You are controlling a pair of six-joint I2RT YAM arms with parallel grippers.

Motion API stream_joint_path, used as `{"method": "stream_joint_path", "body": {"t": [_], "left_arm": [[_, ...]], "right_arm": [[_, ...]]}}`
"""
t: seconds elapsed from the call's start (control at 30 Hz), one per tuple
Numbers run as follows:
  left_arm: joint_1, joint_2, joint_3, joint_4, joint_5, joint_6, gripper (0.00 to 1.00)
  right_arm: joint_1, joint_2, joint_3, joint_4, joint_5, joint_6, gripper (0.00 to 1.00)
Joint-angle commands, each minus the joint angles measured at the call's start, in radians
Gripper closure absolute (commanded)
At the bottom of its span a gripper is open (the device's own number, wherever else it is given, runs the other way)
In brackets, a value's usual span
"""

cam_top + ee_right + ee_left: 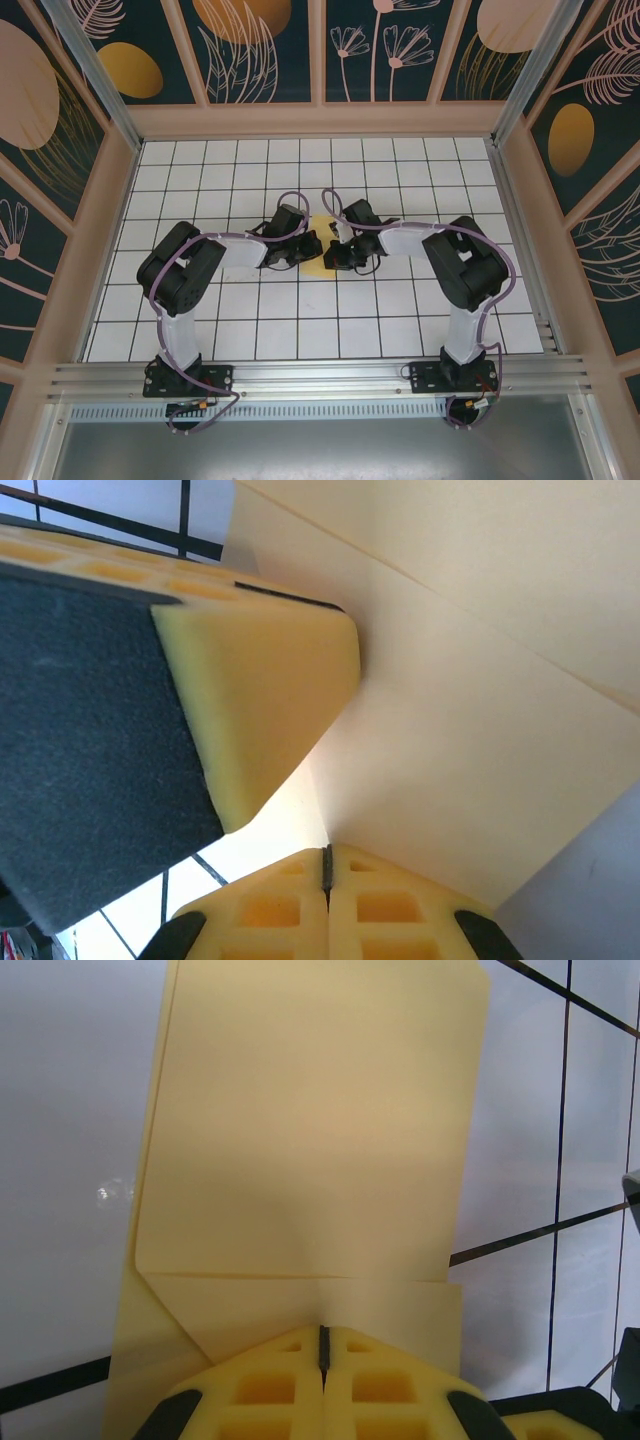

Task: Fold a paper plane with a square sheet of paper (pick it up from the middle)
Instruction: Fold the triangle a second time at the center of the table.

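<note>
My left gripper (323, 1348) has its jaws pressed together, the yellow pads (265, 1390) pinching one edge of the sheet of paper (300, 1130). I see the sheet folded, with a flap and a slanted crease. My right gripper (326, 868) is clamped on the same sheet from the right. Both meet over the middle of the tiled counter (250, 330), with the paper between them.

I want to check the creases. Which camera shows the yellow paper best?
The left wrist view: the yellow paper lies broad across it, folded flap and creases plain. The right wrist view shows a slanted close part with one crease, partly behind a foam finger. In the top view it is a small yellow patch.
</note>
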Motion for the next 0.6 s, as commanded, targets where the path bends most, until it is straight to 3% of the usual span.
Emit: {"method": "stream_joint_path", "body": {"t": [0.0, 0.37, 0.57], "left_arm": [[-0.001, 0.060, -0.045, -0.129, -0.092, -0.007, 0.94], [-0.001, 0.064, -0.051, -0.128, -0.106, -0.008, 0.94], [-0.001, 0.057, -0.047, -0.123, -0.096, -0.003, 0.94]], "right_arm": [[-0.006, -0.029, -0.043, -0.064, 0.016, -0.032, 0.94], [-0.005, -0.119, -0.179, -0.086, 0.001, -0.035, 0.94], [-0.006, -0.175, -0.129, -0.040, 0.046, 0.011, 0.94]]}}
